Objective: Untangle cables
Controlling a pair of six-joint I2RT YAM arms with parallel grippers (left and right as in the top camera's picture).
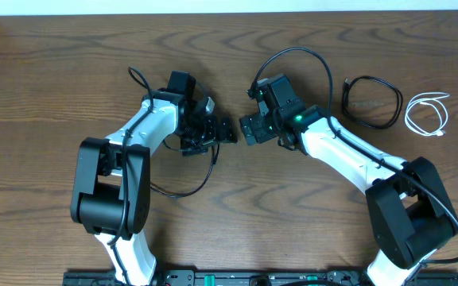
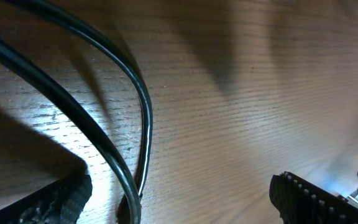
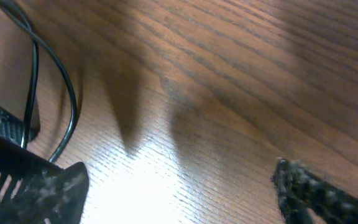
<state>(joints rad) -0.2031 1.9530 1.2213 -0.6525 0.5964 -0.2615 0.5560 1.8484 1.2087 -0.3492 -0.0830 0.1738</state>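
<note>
Facing each other over the worktop point(image 1: 54, 63), our left claw point(image 1: 223, 132) and right claw point(image 1: 247, 127) both gape wide, holding nothing. We see the black cable point(image 1: 398, 102) looped on the worktop well outside the right claw, the white cable point(image 1: 409, 111) coiled just beyond it.

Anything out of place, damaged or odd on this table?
Nothing stands out. The thin black cord and the shorter thin white cord lie in separate loose loops on the right of the wooden table, apart, with no visible damage. The left gripper and right gripper are open and empty mid-table.
</note>
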